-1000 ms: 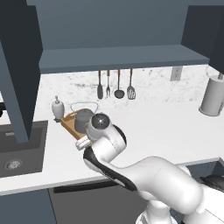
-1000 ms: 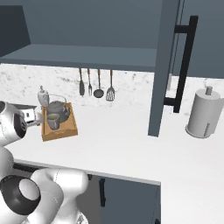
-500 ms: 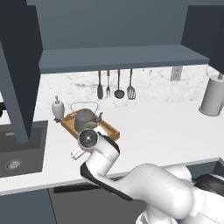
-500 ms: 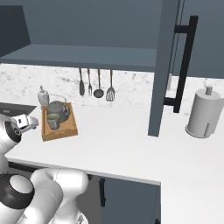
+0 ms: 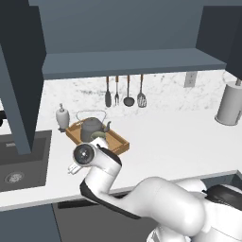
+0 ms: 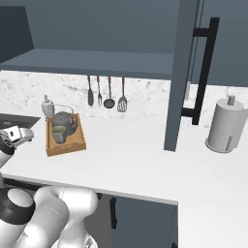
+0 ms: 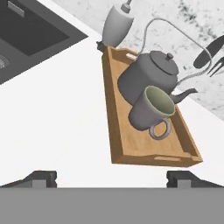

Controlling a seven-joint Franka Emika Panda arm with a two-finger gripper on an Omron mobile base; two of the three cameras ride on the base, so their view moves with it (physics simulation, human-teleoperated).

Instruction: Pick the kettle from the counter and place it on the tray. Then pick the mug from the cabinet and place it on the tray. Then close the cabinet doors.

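The arm (image 5: 142,203) is glossy white, built of fat rounded segments that swell toward the lower right of the left base view. Dark, near-black bands mark the joints: one curves under the elbow segment at lower centre, another shows at the lower right edge. A round dark cap with a shiny grey centre (image 5: 84,154) closes the end of the upper segment. In the right base view, lower left, the same white shells appear with a black ring around a grey-white dome (image 6: 17,203). In the hand view, two small dark grey fingertips (image 7: 39,178) stand square-edged at the bottom.
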